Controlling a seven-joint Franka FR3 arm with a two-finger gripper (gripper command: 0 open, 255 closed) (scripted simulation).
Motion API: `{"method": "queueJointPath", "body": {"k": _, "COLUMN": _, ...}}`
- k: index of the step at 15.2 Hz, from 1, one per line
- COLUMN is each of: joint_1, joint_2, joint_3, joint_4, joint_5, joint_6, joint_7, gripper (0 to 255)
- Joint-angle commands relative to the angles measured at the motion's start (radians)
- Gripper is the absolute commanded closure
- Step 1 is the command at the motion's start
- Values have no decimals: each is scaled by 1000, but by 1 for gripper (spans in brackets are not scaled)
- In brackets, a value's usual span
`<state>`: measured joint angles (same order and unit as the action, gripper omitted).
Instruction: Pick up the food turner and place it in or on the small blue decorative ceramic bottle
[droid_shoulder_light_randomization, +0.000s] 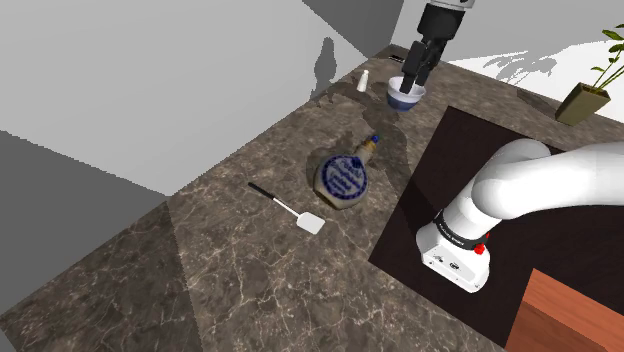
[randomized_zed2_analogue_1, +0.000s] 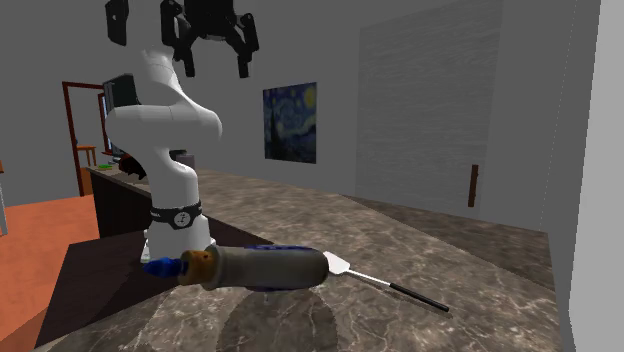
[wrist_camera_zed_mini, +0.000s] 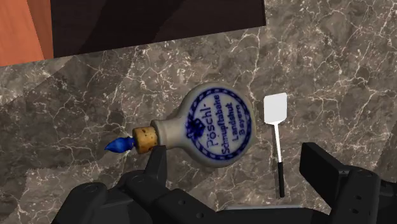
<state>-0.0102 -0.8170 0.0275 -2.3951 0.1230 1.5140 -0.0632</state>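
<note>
Lying flat, bottle (wrist_camera_zed_mini: 213, 127) bares blue lettering in wrist view, turner (wrist_camera_zed_mini: 277, 141) beside.

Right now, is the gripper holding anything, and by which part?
Nothing. The gripper is open, up in the air; the food turner lies untouched on the counter beside the bottle.

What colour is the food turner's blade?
White; the food turner has a black handle end. The wrist view shows it best.
</note>
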Motion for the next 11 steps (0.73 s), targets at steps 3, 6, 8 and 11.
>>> {"method": "queueJointPath", "body": {"k": 3, "joint_1": 12, "joint_2": 9, "joint_3": 31, "joint_4": -48, "joint_5": 18, "joint_6": 67, "joint_7": 17, "gripper": 0}}
{"method": "queueJointPath", "body": {"k": 6, "joint_1": 31, "joint_2": 36, "joint_3": 79, "joint_4": -110, "joint_5": 46, "joint_6": 172, "joint_7": 42, "gripper": 0}}
{"method": "queueJointPath", "body": {"k": 8, "joint_1": 45, "joint_2": 63, "joint_3": 112, "joint_4": -145, "joint_5": 63, "joint_6": 244, "joint_7": 59, "gripper": 0}}
{"method": "queueJointPath", "body": {"k": 11, "joint_1": 63, "joint_2": 117, "joint_3": 163, "joint_4": -186, "joint_5": 88, "joint_6": 356, "joint_7": 84, "gripper": 0}}
